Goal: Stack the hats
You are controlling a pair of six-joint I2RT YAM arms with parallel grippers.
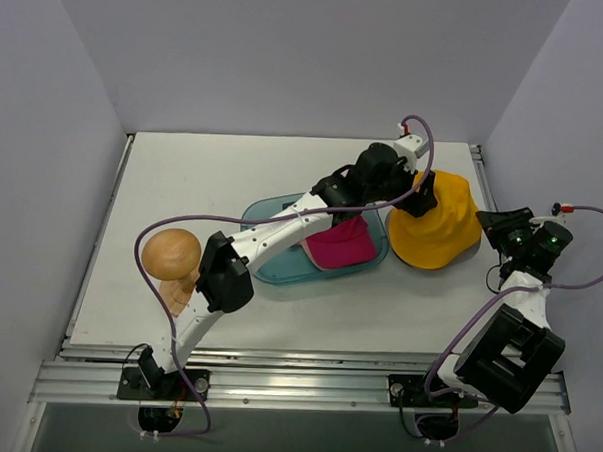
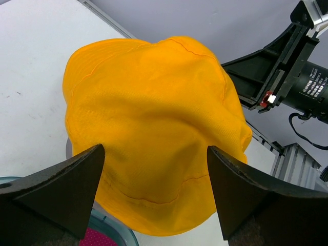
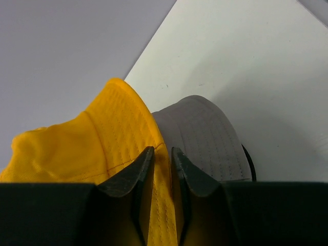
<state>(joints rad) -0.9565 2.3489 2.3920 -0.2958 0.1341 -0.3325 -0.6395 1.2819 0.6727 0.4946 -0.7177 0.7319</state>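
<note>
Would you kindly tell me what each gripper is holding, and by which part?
The right gripper pinches the yellow hat by the edge of its brim. The left gripper holds nothing; it is open above the hat's crown.

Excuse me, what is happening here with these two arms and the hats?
The arms are stacking hats. The right fingers pinch the brim of the yellow hat, which lies over a grey hat on the right side of the table. The left fingers hang wide open above the same yellow hat, holding nothing. A magenta hat lies in the teal tray, not yet stacked.
</note>
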